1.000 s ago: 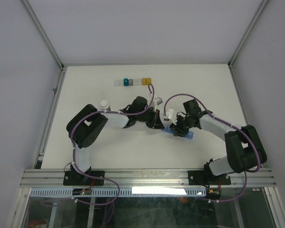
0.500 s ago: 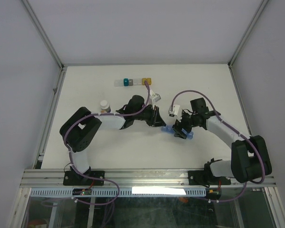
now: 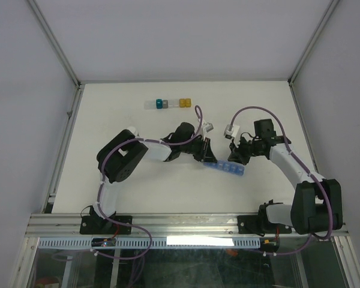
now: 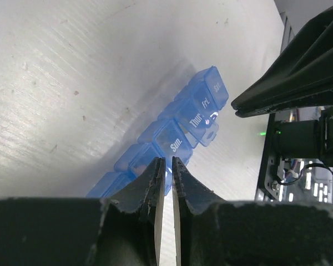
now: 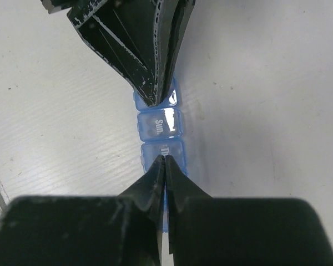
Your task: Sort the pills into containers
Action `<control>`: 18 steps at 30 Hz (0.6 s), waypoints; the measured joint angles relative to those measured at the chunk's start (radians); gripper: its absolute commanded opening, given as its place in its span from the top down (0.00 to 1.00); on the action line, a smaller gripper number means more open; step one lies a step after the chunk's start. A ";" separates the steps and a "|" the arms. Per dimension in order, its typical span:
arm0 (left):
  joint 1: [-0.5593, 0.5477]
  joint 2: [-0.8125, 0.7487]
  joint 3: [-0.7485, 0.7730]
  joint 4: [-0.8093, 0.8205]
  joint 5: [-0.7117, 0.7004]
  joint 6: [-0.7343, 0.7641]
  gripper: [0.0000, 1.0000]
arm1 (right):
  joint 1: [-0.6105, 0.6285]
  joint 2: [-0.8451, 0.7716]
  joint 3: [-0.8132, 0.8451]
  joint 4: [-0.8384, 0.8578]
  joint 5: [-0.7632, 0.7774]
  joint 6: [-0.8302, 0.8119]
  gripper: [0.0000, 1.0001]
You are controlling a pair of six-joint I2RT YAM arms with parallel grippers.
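Observation:
The containers, a translucent blue strip (image 3: 226, 168) of lidded day compartments, lie on the white table between my two grippers. The left wrist view shows the strip (image 4: 180, 136) with lids marked Sun., Thur. and Fri. My left gripper (image 3: 209, 158) is shut and empty, its tips (image 4: 166, 162) just over the strip's near end. My right gripper (image 3: 233, 159) is shut and empty, its tips (image 5: 165, 159) over a compartment beside the Sun. one (image 5: 159, 124). The left gripper (image 5: 156, 102) points at it from the other side. The pill bottle is hidden.
A row of clear containers with teal, grey and yellow caps (image 3: 168, 103) lies at the back of the table. The left arm's elbow (image 3: 123, 157) sits left of centre. Metal frame posts (image 3: 69, 117) and walls bound the table on the sides.
The left arm swung right and its elbow now covers where the white-capped bottle stood. The right gripper drew back off the strip, which now shows along its whole length.

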 measured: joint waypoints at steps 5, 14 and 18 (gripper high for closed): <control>0.000 0.017 0.014 -0.005 0.007 -0.009 0.88 | 0.002 0.011 0.003 -0.008 0.000 0.010 1.00; 0.000 0.029 0.029 -0.017 0.008 -0.009 0.90 | 0.034 0.091 0.003 -0.037 0.028 0.001 1.00; 0.000 0.031 0.034 -0.020 0.010 -0.010 0.90 | 0.063 0.190 0.018 -0.060 0.069 0.008 1.00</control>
